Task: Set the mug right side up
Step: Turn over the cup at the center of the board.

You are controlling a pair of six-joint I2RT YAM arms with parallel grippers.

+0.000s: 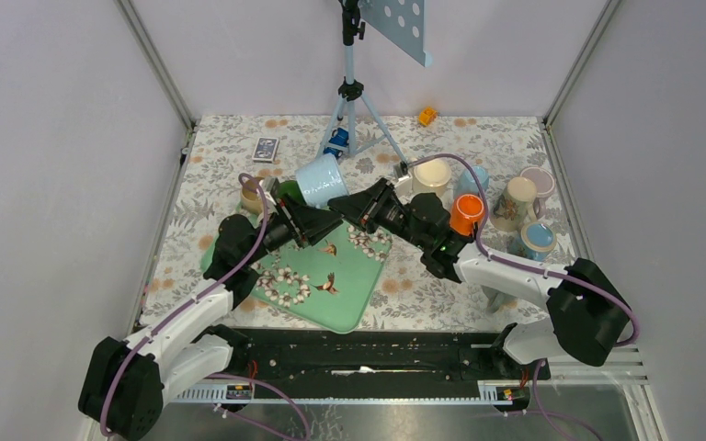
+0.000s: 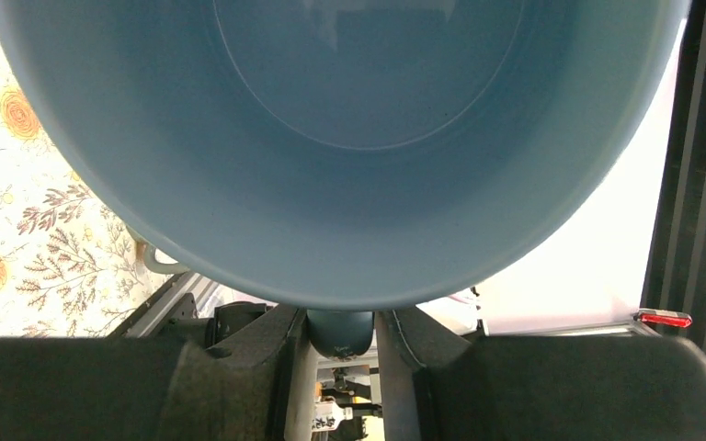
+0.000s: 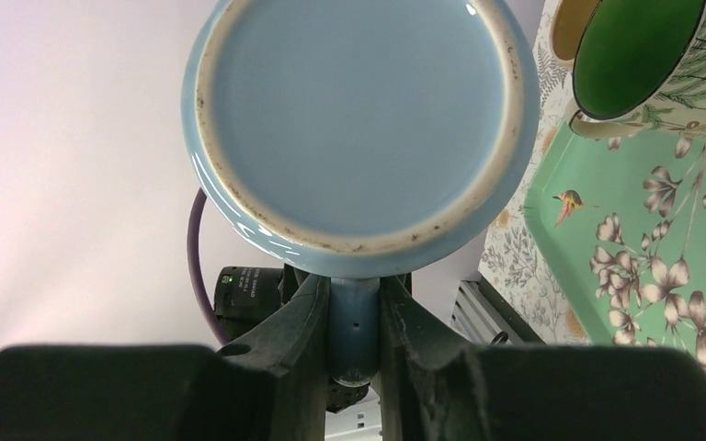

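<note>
Top view: the mug hangs in the air at frame centre, just above the upper edge of the tray; it lies on its side, long axis roughly level, running L-R across the frame; left gripper & right gripper meet under it, neither nearer. Counted: 1 tray, 1 floral mug left of centre, approx 6 cups clustered centre right.

Left wrist view: the mug fills the top, mouth facing this cam; left gripper looks clamped on the handle.

Right wrist view: mug base faces this cam; right gripper pinches the handle; so prob. the mouth must swing up.
</note>
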